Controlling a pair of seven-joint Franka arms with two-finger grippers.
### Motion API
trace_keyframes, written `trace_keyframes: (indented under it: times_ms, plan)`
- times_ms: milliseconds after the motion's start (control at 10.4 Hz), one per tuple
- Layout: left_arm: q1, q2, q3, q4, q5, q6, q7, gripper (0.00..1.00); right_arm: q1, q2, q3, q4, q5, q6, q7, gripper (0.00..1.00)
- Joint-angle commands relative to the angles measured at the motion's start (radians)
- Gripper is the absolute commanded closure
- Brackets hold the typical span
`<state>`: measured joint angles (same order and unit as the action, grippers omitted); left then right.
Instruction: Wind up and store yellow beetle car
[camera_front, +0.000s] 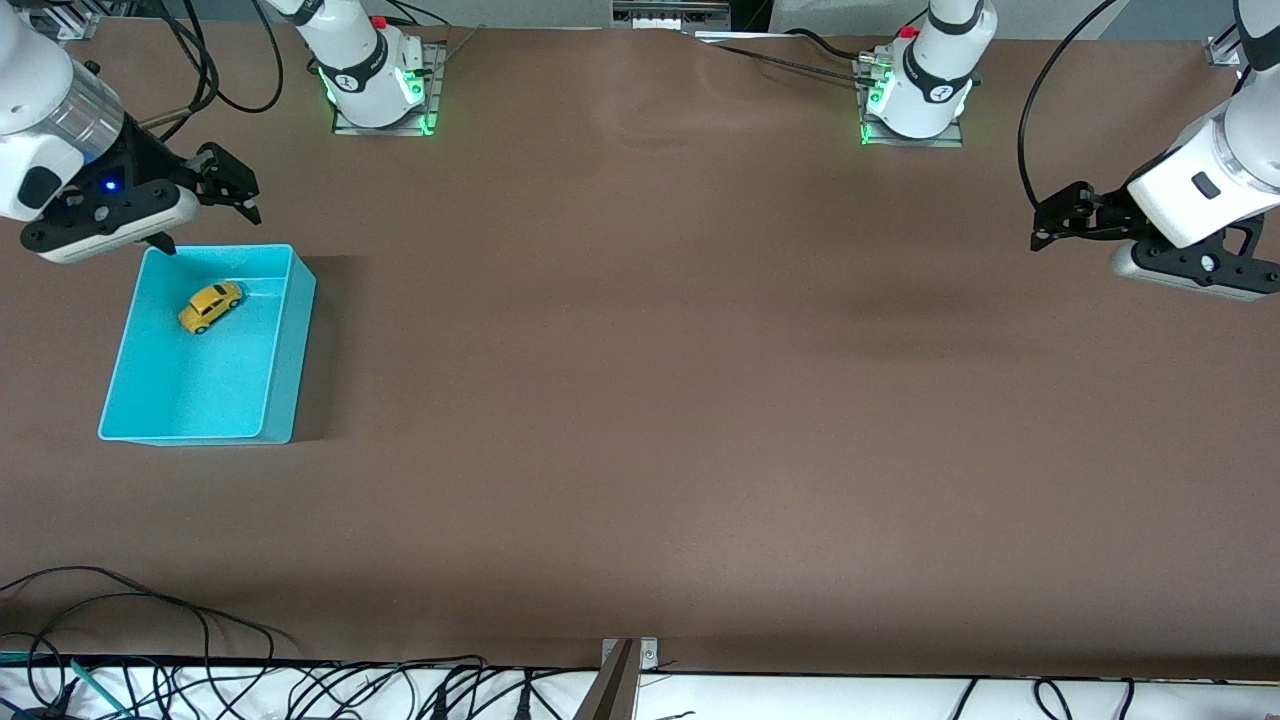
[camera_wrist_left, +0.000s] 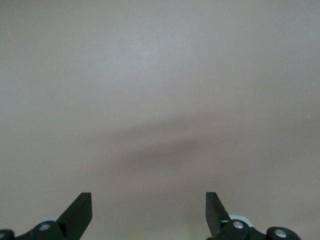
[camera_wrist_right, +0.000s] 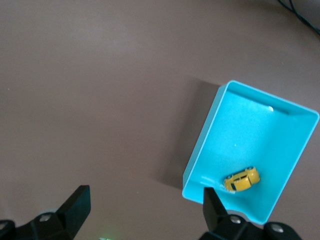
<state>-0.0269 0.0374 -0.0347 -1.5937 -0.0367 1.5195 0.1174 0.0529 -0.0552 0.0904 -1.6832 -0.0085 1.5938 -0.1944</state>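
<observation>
Grippers both spread wide, nothing between the fingers of either. Right gripper (camera_front: 232, 180) hangs in the air high over the table beside the turquoise bin (camera_front: 285, 345), at the bin's edge that lies farthest from the front camera, at the right arm's end of the table; jaws fully apart, holding nothing, touching nothing. In the right wrist view the right gripper (camera_wrist_right: 145, 212) shows two dark fingertips (camera_wrist_right: 77, 202) well apart, with the bin (camera_wrist_right: 205, 135) and bare table below them. Yellow beetle car (camera_front: 210, 306) sits inside the bin on its floor, on its wheels, in the half of the bin farther from the front camera, angled diagonally; also seen in the right wrist view (camera_wrist_right: 242, 179), close to one bin wall, apart from the fingers. Left gripper (camera_front: 1062, 222) hovers over bare brown table (camera_front: 660, 400) at the left arm's end, waiting, well apart from bin and car. Left wrist view shows the left gripper (camera_wrist_left: 149, 212) with jaws wide, only table surface beneath, nothing gripped.
</observation>
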Motion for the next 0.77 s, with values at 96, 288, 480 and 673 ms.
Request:
trace_keyframes:
  times_ms: [96, 288, 480, 673]
  plan:
    - [0.007, 0.013, 0.006, 0.031, -0.029, -0.015, -0.008, 0.0, 0.033, 0.06, -0.009, 0.109, -0.062, -0.109, 0.13, 0.0]
    - [0.005, 0.012, 0.004, 0.029, -0.029, -0.015, -0.012, 0.0, 0.028, 0.06, -0.009, 0.114, -0.059, -0.103, 0.131, 0.0]
    - [0.004, 0.012, -0.001, 0.031, -0.029, -0.015, -0.012, 0.0, 0.025, 0.058, -0.012, 0.116, -0.019, -0.104, 0.141, 0.0]
    - [-0.001, 0.012, -0.002, 0.031, -0.028, -0.015, -0.012, 0.0, 0.007, 0.058, -0.018, 0.116, 0.002, -0.103, 0.139, 0.0]
